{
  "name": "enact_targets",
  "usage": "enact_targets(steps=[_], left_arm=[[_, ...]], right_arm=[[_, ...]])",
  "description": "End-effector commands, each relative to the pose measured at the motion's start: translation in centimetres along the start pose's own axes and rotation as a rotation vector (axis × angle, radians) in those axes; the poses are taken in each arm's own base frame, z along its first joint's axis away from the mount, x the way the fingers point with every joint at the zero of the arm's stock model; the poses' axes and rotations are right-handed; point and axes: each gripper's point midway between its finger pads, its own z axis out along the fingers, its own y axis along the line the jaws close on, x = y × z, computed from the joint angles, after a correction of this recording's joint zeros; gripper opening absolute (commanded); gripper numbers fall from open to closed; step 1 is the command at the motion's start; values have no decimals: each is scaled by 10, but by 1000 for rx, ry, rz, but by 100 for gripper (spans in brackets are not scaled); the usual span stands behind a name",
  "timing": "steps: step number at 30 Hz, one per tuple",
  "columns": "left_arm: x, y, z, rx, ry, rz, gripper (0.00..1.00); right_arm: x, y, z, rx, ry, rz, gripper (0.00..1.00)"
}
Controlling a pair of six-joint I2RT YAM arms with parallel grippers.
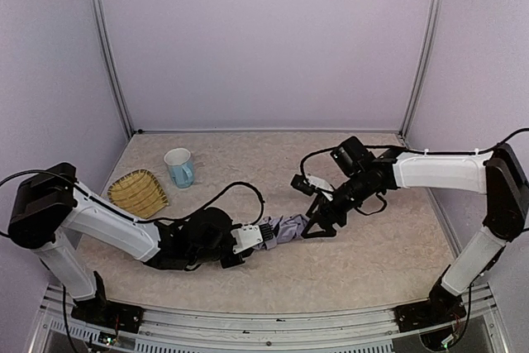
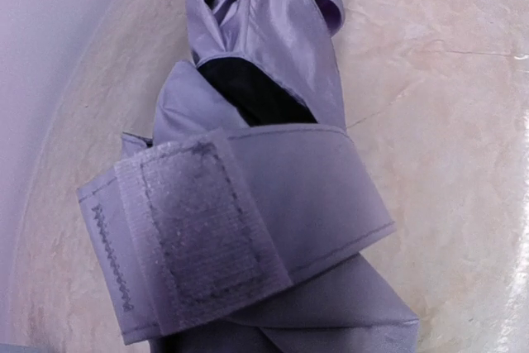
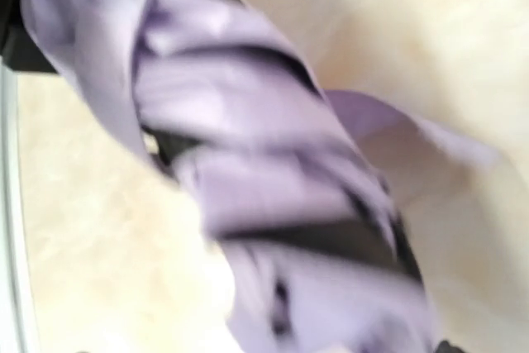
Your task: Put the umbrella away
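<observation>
The umbrella [image 1: 289, 226] is held folded just above the table near the middle, a short bundle of pale lavender fabric with black lining showing. My left gripper [image 1: 266, 231] is shut on its left end. In the left wrist view the umbrella [image 2: 248, 204] fills the frame, its Velcro strap [image 2: 198, 221] wrapped around the bundle, and my fingers are hidden. My right gripper [image 1: 321, 225] stands at the umbrella's right end with its fingers spread apart. The right wrist view is blurred and shows the umbrella [image 3: 248, 163] close up.
A pale blue mug [image 1: 179, 167] stands at the back left. A woven yellow basket [image 1: 138, 192] lies beside it, nearer the left arm. Pale walls and metal posts close the table [image 1: 372, 262] in at the back and sides.
</observation>
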Motion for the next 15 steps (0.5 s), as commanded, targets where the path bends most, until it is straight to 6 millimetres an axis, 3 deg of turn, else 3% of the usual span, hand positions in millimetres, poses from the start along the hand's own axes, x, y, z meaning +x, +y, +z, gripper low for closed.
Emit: enact_targets(steps=[1,4,6,9,15], left_arm=[[-31,58,-27,-226,-61,21,0],[-48,83,-44,-293,-86,49,0],[-64,101,-59,-356,-105,93,0],[-86,122,-78,-417,-137,148,0],[-125,153,-107,-484,-175,219,0]], right_arm=[[-5,-24,-30,191,-65,-9,88],[-21,-22,-56,272,-186,-72,88],[-43,-10,-79,309,-323,-169,88],[-59,9,-98,312,-465,-277,86],[-79,45,-115,219,-713,-377,83]])
